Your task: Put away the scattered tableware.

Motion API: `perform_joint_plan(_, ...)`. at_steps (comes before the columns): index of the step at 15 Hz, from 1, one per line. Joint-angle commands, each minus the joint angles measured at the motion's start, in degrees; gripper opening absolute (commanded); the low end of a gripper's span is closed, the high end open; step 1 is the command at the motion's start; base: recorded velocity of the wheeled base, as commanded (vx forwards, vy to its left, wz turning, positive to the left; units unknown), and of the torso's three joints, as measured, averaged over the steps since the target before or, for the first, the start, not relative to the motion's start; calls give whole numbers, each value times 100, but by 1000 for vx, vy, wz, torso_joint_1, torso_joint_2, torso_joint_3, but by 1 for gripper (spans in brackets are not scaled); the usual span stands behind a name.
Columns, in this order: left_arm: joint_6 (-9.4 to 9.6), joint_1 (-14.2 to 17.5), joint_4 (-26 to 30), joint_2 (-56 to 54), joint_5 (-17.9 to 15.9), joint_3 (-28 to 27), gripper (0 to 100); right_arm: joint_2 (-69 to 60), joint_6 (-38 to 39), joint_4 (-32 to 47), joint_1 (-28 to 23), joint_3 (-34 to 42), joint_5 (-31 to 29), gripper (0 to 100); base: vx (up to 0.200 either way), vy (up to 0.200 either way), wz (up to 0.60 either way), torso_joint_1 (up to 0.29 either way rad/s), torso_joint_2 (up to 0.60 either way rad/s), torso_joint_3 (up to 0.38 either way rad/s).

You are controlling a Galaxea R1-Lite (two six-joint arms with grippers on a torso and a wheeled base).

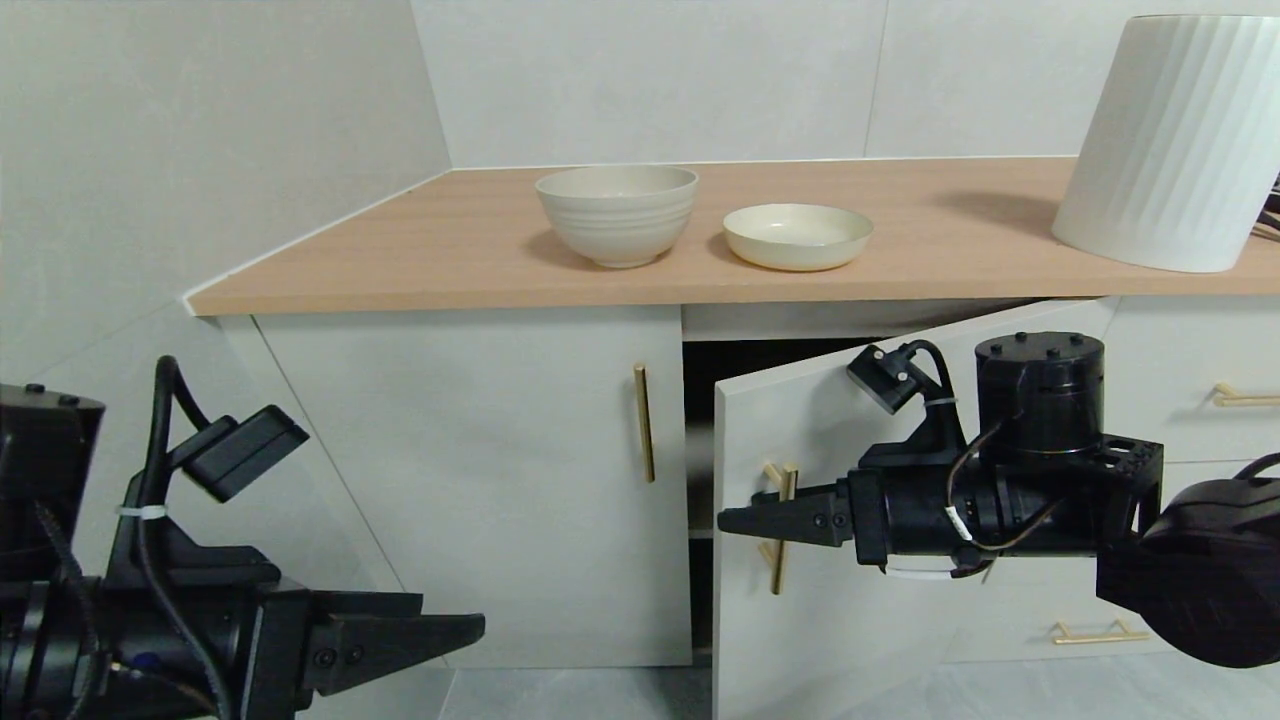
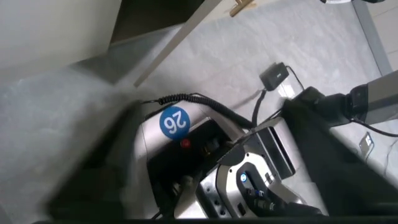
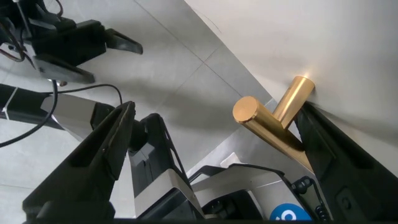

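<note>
**A:** A wooden surface (image 1: 950,215) runs along a pale tiled wall. The ribbed bowl (image 1: 617,215) and the shallow dish (image 1: 797,236) stand on it side by side, apart, both mouth up.

**B:** Any long axis?

**A:** None, as both are round. The bowl is deep and the dish is low and flat.

**B:** How will they handle?

**A:** Probably glazed, so stiff, smooth and breakable. I'd pinch each at the rim, inside and outside.

**B:** And the tools?

**A:** The right tool (image 1: 735,521) is spread, with the upright gold handle (image 1: 776,570) of the ajar cupboard door (image 1: 800,640) between its fingers, not pinched. The left tool (image 1: 470,628) hangs low, and it is spread too.
</note>
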Motion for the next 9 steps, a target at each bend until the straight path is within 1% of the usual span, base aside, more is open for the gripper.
perform_joint_plan(1,-6,-12,0,54,-1,-9,0,-4,-2,-7,4,8,2,100,0,0,0,0,0,0)
perform_joint_plan(2,-6,-12,0,142,-1,-44,0,-4,-2,-7,4,8,2,100,0,0,0,0,0,0)
perform_joint_plan(4,47,-188,-9,336,61,-62,0,13,-2,-7,4,8,2,100,0,0,0,0,0,0)
perform_joint_plan(5,56,-205,-9,485,201,-132,0,-4,-2,-7,-4,8,2,100,0,0,0,0,0,0)
perform_joint_plan(6,65,-214,-27,626,272,-220,0,-22,-2,-7,-4,8,2,100,0,0,0,0,0,0)
perform_joint_plan(7,117,-214,-238,837,289,-229,0,-39,-2,-7,-4,8,2,100,0,0,0,0,0,0)
perform_joint_plan(8,170,-223,-589,1012,289,-220,0,-48,-2,-7,-4,17,2,100,0,0,0,0,0,0)
perform_joint_plan(9,214,-276,-1407,1417,316,-229,0,-57,-2,-7,4,35,2,100,0,0,0,0,0,0)
